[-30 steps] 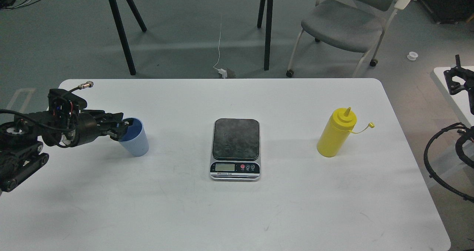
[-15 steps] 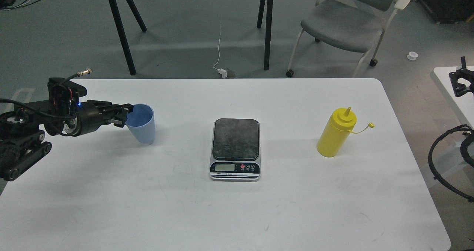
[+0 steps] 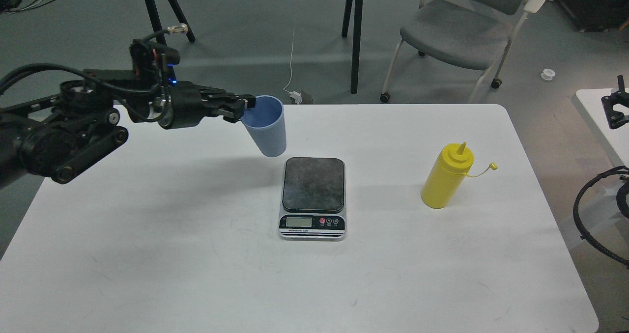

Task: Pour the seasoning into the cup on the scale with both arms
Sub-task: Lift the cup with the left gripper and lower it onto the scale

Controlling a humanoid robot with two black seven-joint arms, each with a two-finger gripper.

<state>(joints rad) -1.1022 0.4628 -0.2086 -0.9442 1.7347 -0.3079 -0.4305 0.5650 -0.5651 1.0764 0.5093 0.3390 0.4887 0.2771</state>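
Two fingers of the left gripper [image 3: 245, 108] pinch the cup [image 3: 265, 125] by its near rim, holding it airborne; beyond the fingertips, lower, sits the scale [image 3: 313, 197]; farther right stands the seasoning [image 3: 446, 176].

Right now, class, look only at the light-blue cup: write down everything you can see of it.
The cup is small, light blue and tapered, seemingly plastic, with fine vertical ribs outside and no handle. It is open-topped and looks empty. It hangs nearly upright, slightly tilted, lifted clear of the table, just behind and left of the scale, whose platform is bare. The left end effector grips its rim on the left side; nothing else touches it.
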